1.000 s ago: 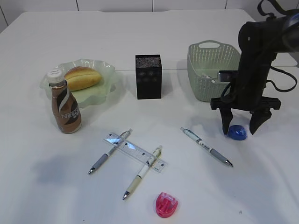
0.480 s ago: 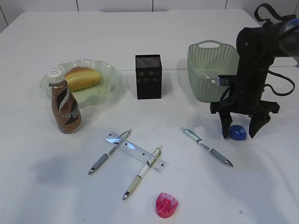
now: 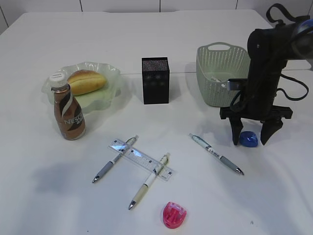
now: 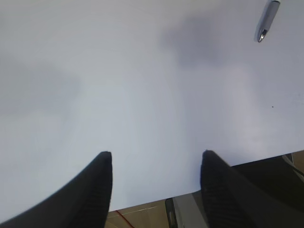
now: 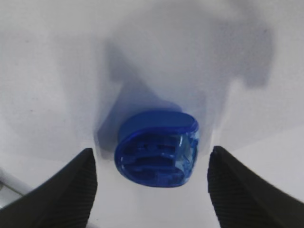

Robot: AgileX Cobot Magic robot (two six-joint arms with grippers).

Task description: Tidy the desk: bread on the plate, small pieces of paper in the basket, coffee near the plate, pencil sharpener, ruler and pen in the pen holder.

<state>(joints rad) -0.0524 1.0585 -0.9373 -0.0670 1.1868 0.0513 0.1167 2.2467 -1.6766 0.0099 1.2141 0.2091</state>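
Foreground, bottom centre: pink sharpener. Middle: ruler lying across two pens; third pen to its right. Right: right gripper, jaws spread, straddling blue sharpener on the table, likely set for a pinch. Left gripper: spread, idle over bare table. Far: coffee beside plate, bread on it; pen holder; basket.
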